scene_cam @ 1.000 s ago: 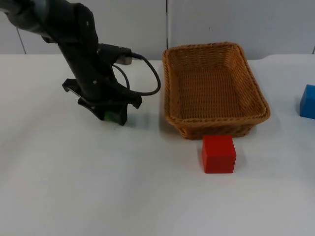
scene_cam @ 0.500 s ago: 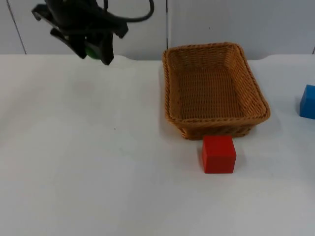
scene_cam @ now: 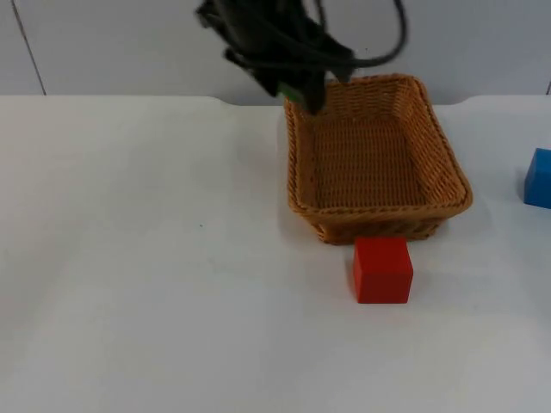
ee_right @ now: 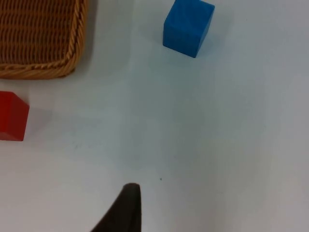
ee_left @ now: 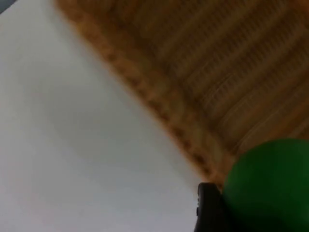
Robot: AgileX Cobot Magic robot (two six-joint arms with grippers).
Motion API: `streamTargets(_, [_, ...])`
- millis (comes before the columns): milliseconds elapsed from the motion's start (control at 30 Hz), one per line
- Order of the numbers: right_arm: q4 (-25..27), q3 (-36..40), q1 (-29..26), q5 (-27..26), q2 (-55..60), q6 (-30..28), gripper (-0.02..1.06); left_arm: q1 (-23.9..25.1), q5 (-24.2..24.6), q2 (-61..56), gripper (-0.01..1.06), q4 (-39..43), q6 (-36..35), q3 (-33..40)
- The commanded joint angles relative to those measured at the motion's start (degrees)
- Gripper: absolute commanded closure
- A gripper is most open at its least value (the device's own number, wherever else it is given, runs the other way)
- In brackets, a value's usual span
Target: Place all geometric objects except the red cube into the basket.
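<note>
While the left gripper [scene_cam: 297, 86] grasps the green ball [ee_left: 268, 186] above the basket's [scene_cam: 379, 219] far-left rim, the right gripper is empty, though whether it is open or closed cannot be told.

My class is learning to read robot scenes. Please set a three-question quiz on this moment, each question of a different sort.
1. True or false: the left gripper holds a green object.
2. Which block lies nearest the basket? A) red block B) blue block
3. Fill in: the left gripper hangs above the basket's far-left ____.

Key: 1 true; 2 A; 3 corner.
</note>
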Motion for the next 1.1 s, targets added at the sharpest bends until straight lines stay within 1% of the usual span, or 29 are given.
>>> streamTargets(0, [0.1,-0.1,-0.4,-0.8,0.1,0.0,-0.01,-2.4,1.0,5.8,1.05,0.8,-0.1,-6.4])
streamTargets(33, [0.1,-0.1,-0.4,-0.8,0.1,0.0,-0.01,-2.4,1.0,5.8,1.05,0.8,-0.1,-6.4])
streamTargets(133, [0.1,-0.1,-0.4,-0.7,0.1,0.0,-0.01,-4.0,1.6,11.2,1.05,1.9,-0.1,-12.3])
streamTargets(200, [0.1,-0.1,-0.4,-0.7,0.1,0.0,-0.01,-4.5,1.6,13.9,1.05,2.5,-0.1,-14.8])
streamTargets(333, [0.1,-0.1,-0.4,-0.7,0.1,0.0,-0.01,-4.6,1.7,16.8,1.04,2.5,-0.1,-16.0])
streamTargets(367, [0.1,-0.1,-0.4,-0.7,0.1,0.0,-0.01,-4.6,1.7,17.2,1.01,2.3,-0.1,-16.0])
streamTargets(400, [0.1,-0.1,-0.4,-0.8,0.1,0.0,-0.01,-4.6,1.7,17.5,0.95,2.1,-0.1,-16.0])
streamTargets(433, [0.1,-0.1,-0.4,-0.8,0.1,0.0,-0.01,-4.6,1.7,17.5,0.95,2.1,-0.1,-16.0])
streamTargets(467, [0.1,-0.1,-0.4,-0.8,0.1,0.0,-0.01,-4.6,1.7,17.8,0.88,1.7,-0.1,-16.0])
streamTargets(567, [0.1,-0.1,-0.4,-0.8,0.1,0.0,-0.01,-4.6,1.1,17.8,0.56,-0.2,-0.1,-16.0])
streamTargets(600, [0.1,-0.1,-0.4,-0.8,0.1,0.0,-0.01,-4.6,1.1,17.8,0.56,-0.2,-0.1,-16.0])
streamTargets(667, [0.1,-0.1,-0.4,-0.8,0.1,0.0,-0.01,-4.6,1.6,17.8,0.33,-0.5,-0.1,-16.0])
streamTargets(700, [0.1,-0.1,-0.4,-0.8,0.1,0.0,-0.01,-4.6,2.9,17.8,0.22,-0.5,-0.1,-16.0])
streamTargets(733, [0.1,-0.1,-0.4,-0.8,0.1,0.0,-0.01,-4.6,4.0,17.7,0.16,-0.5,-0.1,-16.1])
streamTargets(767, [0.1,-0.1,-0.4,-0.8,0.1,0.0,-0.01,-4.6,4.0,17.7,0.16,-0.5,-0.1,-16.1])
streamTargets(800, [0.2,-0.1,-0.4,-0.8,0.1,0.0,-0.01,-4.6,4.8,17.5,0.13,-0.5,-0.1,-16.3])
streamTargets(833, [0.4,-0.1,-0.4,-0.8,0.1,0.0,-0.01,-4.6,7.6,17.0,0.09,-0.5,-1.0,-17.0])
streamTargets(867, [0.9,-0.1,-0.4,-0.8,0.1,0.0,-0.01,-4.6,9.3,16.4,0.08,-0.2,-2.3,-17.5])
streamTargets(933, [1.5,-0.1,-0.4,-0.8,0.1,0.0,-0.01,-4.4,11.4,14.5,0.08,-0.2,-5.4,-17.6])
streamTargets(967, [1.5,-0.1,-0.4,-0.8,0.1,0.0,-0.01,-4.4,11.4,14.5,0.08,-0.2,-5.4,-17.6])
streamTargets(1067, [1.5,-0.1,-0.4,-0.8,0.1,0.0,-0.01,-4.4,15.7,10.8,0.08,1.4,-6.2,-17.6])
